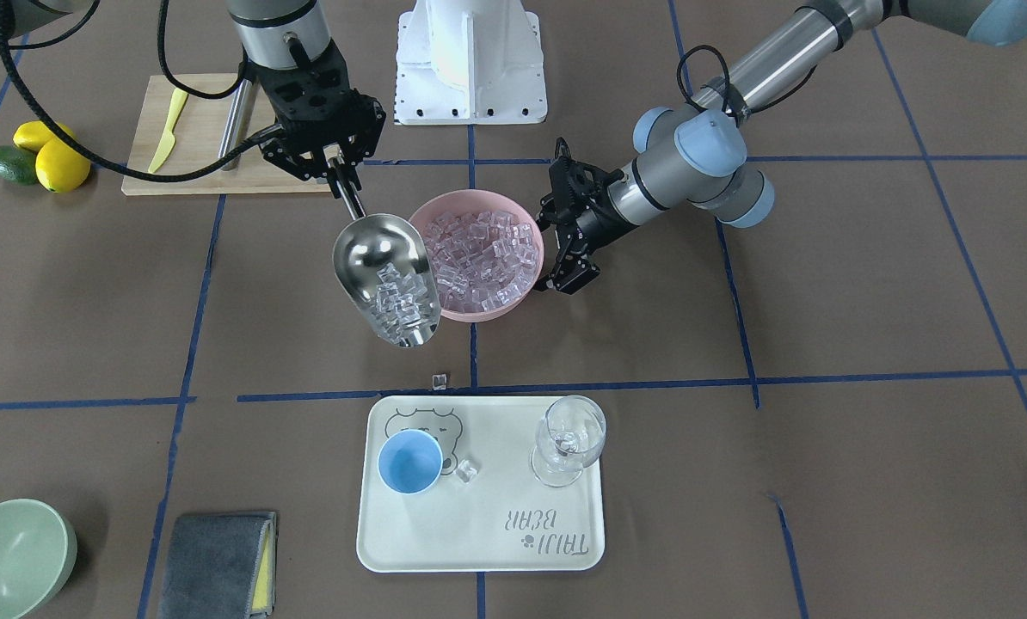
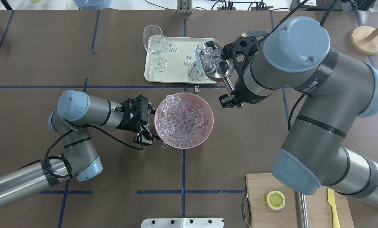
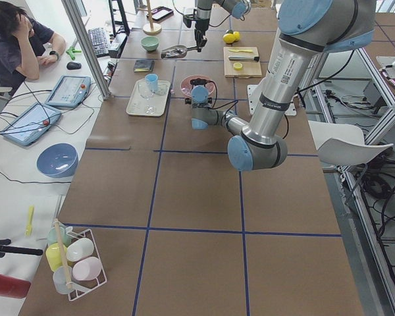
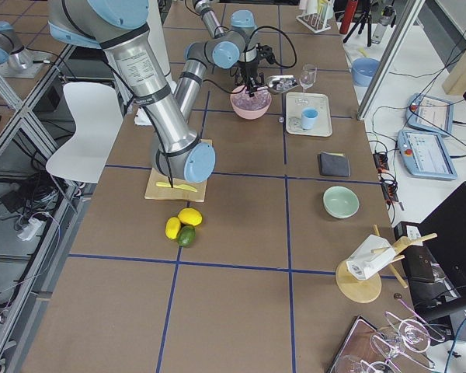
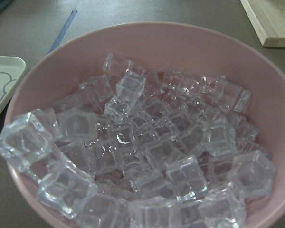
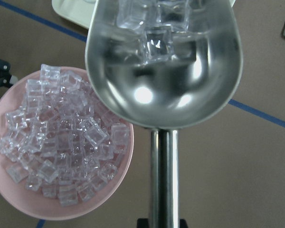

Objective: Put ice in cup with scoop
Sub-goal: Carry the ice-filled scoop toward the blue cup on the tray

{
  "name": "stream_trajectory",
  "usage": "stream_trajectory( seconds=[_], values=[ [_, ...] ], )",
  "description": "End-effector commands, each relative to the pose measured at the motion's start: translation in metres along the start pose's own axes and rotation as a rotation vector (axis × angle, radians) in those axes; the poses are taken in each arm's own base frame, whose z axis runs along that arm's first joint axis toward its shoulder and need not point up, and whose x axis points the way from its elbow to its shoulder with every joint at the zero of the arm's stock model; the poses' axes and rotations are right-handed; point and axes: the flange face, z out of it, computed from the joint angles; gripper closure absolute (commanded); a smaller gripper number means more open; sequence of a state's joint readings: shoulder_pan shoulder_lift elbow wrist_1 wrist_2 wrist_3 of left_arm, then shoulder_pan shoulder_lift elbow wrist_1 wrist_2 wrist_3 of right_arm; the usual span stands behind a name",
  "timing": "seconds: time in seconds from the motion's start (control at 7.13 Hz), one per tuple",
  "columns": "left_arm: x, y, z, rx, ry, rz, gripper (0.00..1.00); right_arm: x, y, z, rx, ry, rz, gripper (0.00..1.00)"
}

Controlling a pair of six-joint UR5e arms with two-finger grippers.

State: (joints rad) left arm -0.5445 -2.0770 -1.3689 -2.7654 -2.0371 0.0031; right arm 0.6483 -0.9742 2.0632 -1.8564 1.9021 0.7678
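Scoop (image 6: 164,90) full of ice (image 6: 156,42), my right gripper (image 1: 341,172) clamped on its handle | front cam: cup (image 1: 410,462) at 6 o'clock off the lip, scoop axis 11-to-5 | left gripper (image 1: 553,232) spread wide by bowl (image 1: 488,311)

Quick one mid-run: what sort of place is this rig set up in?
Most likely a robot lab set up for recording, not a real kitchen: the table is gridded with blue tape, and a person sits at a side desk with control tablets.
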Motion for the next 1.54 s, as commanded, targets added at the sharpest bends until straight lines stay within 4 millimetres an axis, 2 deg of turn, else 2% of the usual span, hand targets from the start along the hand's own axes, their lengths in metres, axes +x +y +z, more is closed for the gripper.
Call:
stream_trajectory(
  seconds=[0.0, 0.28, 0.42, 0.7, 0.84, 1.26, 1.4],
  values=[
    [0.0, 0.0, 0.0, 0.0, 0.0, -0.002, 0.0, 0.017, -0.018, 0.023, -0.023, 0.047, 0.053, 1.0],
    [0.0, 0.0, 0.0, -0.002, 0.0, -0.002, 0.0, 0.035, -0.061, 0.046, -0.069, 0.083, 0.089, 1.0],
    [0.0, 0.002, 0.001, -0.003, 0.0, -0.001, 0.0, 0.04, -0.076, 0.054, -0.092, 0.092, 0.053, 1.0],
    [-0.001, 0.003, 0.001, -0.006, 0.0, -0.003, 0.0, 0.047, -0.079, 0.071, -0.137, 0.105, -0.031, 1.0],
    [-0.001, 0.003, 0.001, -0.006, 0.0, -0.004, 0.0, 0.042, -0.089, 0.077, -0.165, 0.119, -0.053, 1.0],
    [-0.001, 0.002, 0.001, -0.004, 0.0, -0.002, 0.0, 0.026, -0.103, 0.059, -0.311, 0.2, -0.174, 1.0],
    [-0.001, 0.003, 0.001, -0.006, 0.0, -0.004, 0.0, 0.028, -0.105, 0.051, -0.349, 0.22, -0.184, 1.0]
  ],
)
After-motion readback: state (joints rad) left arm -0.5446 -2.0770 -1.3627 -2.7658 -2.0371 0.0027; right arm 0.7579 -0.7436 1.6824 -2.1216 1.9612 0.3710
